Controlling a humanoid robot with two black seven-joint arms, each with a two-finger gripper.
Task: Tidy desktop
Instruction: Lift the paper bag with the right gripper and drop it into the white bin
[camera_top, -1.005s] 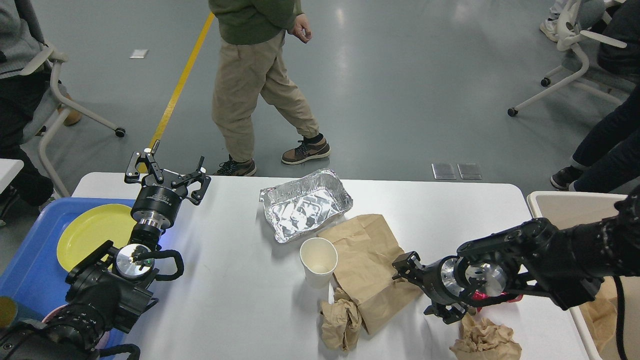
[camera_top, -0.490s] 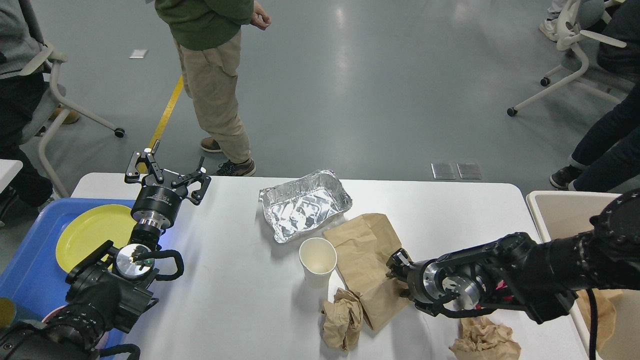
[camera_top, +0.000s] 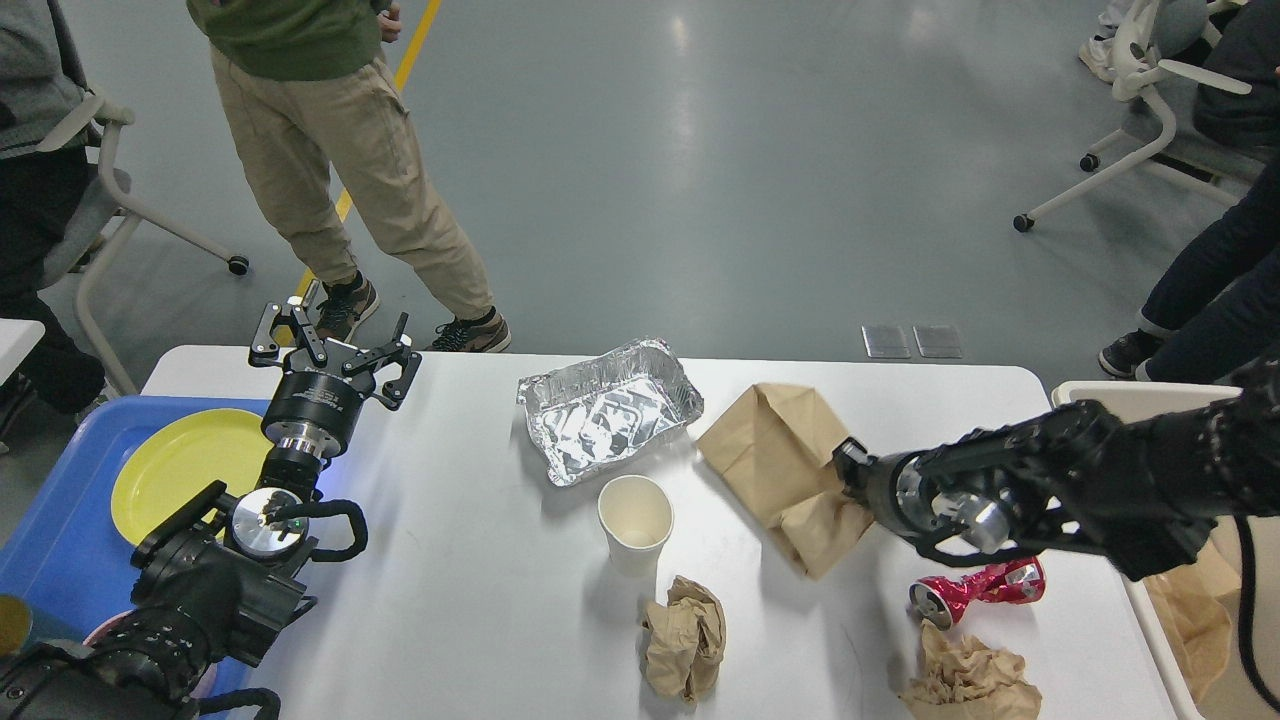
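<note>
The white desktop (camera_top: 470, 580) carries a foil tray (camera_top: 610, 410), a white paper cup (camera_top: 636, 520), two crumpled brown paper wads (camera_top: 685, 635) (camera_top: 965, 685) and a crushed red can (camera_top: 975, 588). My right gripper (camera_top: 848, 478) is shut on the right edge of a brown paper bag (camera_top: 780, 460) and holds it tilted up off the desktop, right of the foil tray. Its fingertips are hidden by the bag. My left gripper (camera_top: 330, 345) is open and empty, above the desktop's far left corner.
A blue tray (camera_top: 60, 540) with a yellow plate (camera_top: 185, 465) sits at the left edge. A beige bin (camera_top: 1130, 405) holding brown paper stands at the right edge. A person (camera_top: 330, 150) stands past the far edge; chairs stand at both sides.
My right gripper took hold of the brown paper bag and moved it forward and to the right, my arm uncovering the red can. The person walked left. My left arm has not moved.
</note>
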